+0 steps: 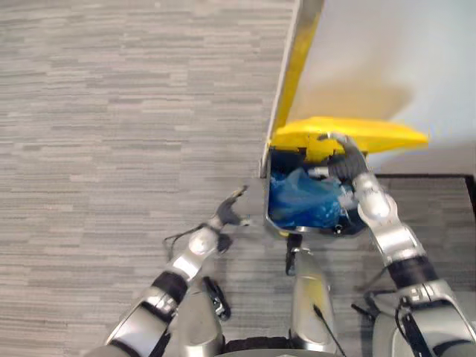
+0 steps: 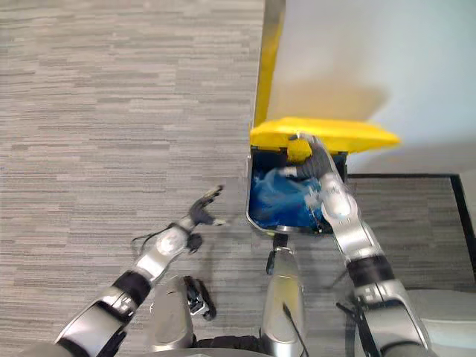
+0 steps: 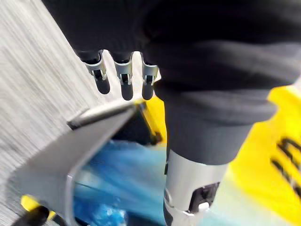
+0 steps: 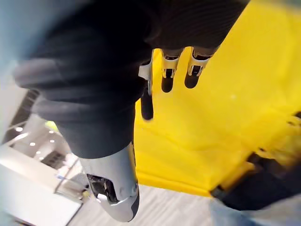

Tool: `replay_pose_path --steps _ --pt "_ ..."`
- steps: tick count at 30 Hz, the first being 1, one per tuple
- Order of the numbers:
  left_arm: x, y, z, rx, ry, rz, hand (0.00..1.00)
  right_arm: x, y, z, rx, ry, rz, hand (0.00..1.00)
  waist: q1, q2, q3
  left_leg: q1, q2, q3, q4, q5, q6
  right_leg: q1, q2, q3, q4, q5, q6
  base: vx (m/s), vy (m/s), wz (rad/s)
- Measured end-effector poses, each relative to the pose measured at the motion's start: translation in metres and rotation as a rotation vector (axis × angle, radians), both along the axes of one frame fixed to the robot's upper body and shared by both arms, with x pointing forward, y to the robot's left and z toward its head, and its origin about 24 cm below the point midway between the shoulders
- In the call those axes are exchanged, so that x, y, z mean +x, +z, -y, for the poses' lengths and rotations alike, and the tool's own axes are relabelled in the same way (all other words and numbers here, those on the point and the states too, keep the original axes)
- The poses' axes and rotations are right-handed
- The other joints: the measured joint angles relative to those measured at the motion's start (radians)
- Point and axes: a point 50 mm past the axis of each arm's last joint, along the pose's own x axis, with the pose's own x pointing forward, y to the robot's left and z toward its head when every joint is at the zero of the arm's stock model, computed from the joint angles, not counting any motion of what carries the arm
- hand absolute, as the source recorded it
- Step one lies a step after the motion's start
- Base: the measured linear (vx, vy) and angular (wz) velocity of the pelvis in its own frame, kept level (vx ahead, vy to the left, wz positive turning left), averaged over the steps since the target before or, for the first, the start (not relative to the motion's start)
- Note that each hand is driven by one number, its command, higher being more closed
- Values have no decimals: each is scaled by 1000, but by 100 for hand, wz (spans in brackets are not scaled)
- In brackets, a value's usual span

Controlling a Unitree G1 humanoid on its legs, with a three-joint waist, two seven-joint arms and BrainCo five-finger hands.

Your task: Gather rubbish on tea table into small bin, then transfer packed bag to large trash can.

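Blue plastic is showing inside the trash can (image 1: 266,201): the packed bag (image 1: 301,199) is lying in it, beneath the raised yellow lid (image 1: 375,134). My right hand (image 1: 343,160) is pressing straight fingers against that lid (not gripping it), while my left hand (image 1: 229,213) is hovering loose-fingered over the carpet (image 1: 111,111) beside the can

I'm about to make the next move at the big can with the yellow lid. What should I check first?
1. Blue plastic bag inside the grey trash can: ok, it lies within the walls.
2. Yellow lid open: ok, it is tipped up.
3. Right hand free of the bag: ok, its straight fingers rest against the lid.
4. Left hand clear of the can: ok, it is open over the carpet beside the can.
5. Bag tied shut: cannot tell.
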Motion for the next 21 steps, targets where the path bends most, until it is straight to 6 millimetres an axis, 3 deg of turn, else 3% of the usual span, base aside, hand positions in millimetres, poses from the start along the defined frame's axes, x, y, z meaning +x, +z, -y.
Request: replay_pose_path --steps 1,2,3,4,5,7,9,11,14,21 --pt "-23 -12 -16 -11 62 -60 0 -20 -22 6 28 -27 -75 0 -10 4 -22 27 -7 0 -65 31 8 -3 1 -3 228 -81 -30 -158 11 -14" --pt "-35 -18 -22 -18 88 -89 0 -32 -33 7 46 -38 -117 0 -11 3 -41 39 -14 0 -99 49 9 7 5 -11 311 -115 -43 -29 -24 12" --pt "-59 -28 -33 -30 151 -142 0 -55 -54 7 84 -56 -198 0 -11 0 -83 58 -35 0 -171 87 5 51 6 -32 427 -175 -60 55 -91 2" --pt "-81 -36 -39 -54 207 -187 0 -74 -68 4 114 -55 -258 0 -12 -6 -127 60 -54 4 -221 115 2 93 7 -35 428 -234 -56 52 -113 1" --pt "-90 -40 -40 -65 230 -203 0 -81 -74 3 126 -53 -281 0 -15 -6 -139 57 -58 4 -235 126 -1 113 12 -37 390 -251 -43 25 -131 0" --pt "-112 -50 -34 -126 279 -249 0 -106 -90 1 175 -79 -355 0 -6 14 -189 53 -103 -45 -350 180 -21 191 86 -46 143 -277 -8 -6 -50 -28" --pt "-128 -53 -36 -136 303 -276 0 -114 -95 0 181 -85 -370 0 12 -4 -251 32 -126 -37 -430 228 -27 223 121 -38 -74 -299 -34 -7 -43 -80" --pt "-131 -57 -32 -162 325 -289 0 -118 -100 7 174 -122 -393 0 0 14 -256 34 -121 -25 -466 265 -27 242 147 -29 -166 -244 -39 -8 -74 -40" --pt "-133 -61 -26 -178 325 -299 0 -141 -112 22 171 -199 -470 0 -3 30 -301 69 -121 -12 -537 307 -40 296 183 -24 -294 -181 -43 13 -34 -12" --pt "-135 -64 -22 -159 305 -324 0 -154 -128 29 167 -245 -551 0 0 54 -330 103 -132 -2 -586 337 -37 365 202 -22 -420 -113 -43 5 -5 -3"
